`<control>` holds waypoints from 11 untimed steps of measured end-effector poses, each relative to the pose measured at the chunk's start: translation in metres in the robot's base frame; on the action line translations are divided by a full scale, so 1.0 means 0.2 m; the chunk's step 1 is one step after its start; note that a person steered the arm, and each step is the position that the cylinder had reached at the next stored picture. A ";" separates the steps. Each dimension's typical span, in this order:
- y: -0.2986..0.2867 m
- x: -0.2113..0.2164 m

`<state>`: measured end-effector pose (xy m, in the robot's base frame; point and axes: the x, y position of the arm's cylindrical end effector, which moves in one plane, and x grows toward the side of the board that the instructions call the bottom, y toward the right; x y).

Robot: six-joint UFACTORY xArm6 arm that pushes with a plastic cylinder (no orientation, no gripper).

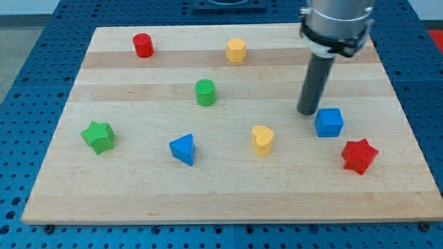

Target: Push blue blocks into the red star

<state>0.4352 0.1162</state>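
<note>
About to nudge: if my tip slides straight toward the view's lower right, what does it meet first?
Probably the blue cube, just lower right of my tip. The red star lies beyond it, roughly in line.

I work in what looks like a lab: my wooden table [228, 187] sits on a blue perforated mounting plate [28, 41] with a regular hole grid, typical of a test bench.

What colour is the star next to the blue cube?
Red: the star sits just below-right of the blue cube, plain in the camera view.
</note>
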 end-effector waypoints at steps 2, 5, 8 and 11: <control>-0.10 0.13; 0.19 0.02; -0.46 0.13; -0.68 0.23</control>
<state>0.4814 -0.0196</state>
